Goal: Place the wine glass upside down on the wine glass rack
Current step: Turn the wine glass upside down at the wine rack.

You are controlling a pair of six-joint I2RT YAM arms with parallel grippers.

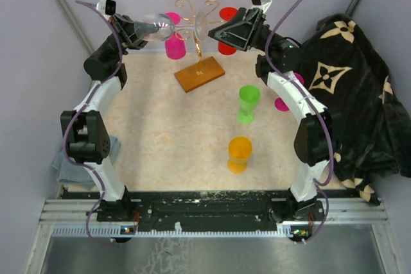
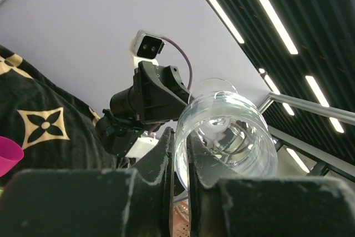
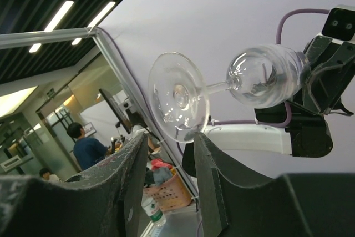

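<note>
The clear wine glass [image 1: 164,27] is held on its side high above the back of the table, its foot [image 1: 200,25] pointing right. My left gripper [image 1: 146,30] is shut on the rim of the bowl [image 2: 233,131], one finger inside and one outside [image 2: 161,154]. My right gripper [image 1: 217,31] is open, its jaws on either side of the lower edge of the foot [image 3: 177,97]; the right fingertip [image 3: 202,142] is at the foot's rim. The wine glass rack [image 1: 192,14] of gold wire stands just behind, on its orange-brown wooden base [image 1: 200,74].
A pink glass [image 1: 174,44] and a red glass [image 1: 227,30] hang upside down on the rack. A green glass [image 1: 248,102] and an orange glass [image 1: 239,153] stand mid-table. A magenta glass [image 1: 286,97] stands by the right arm. A black patterned cloth [image 1: 350,88] lies at right, a grey cloth [image 1: 64,165] at left.
</note>
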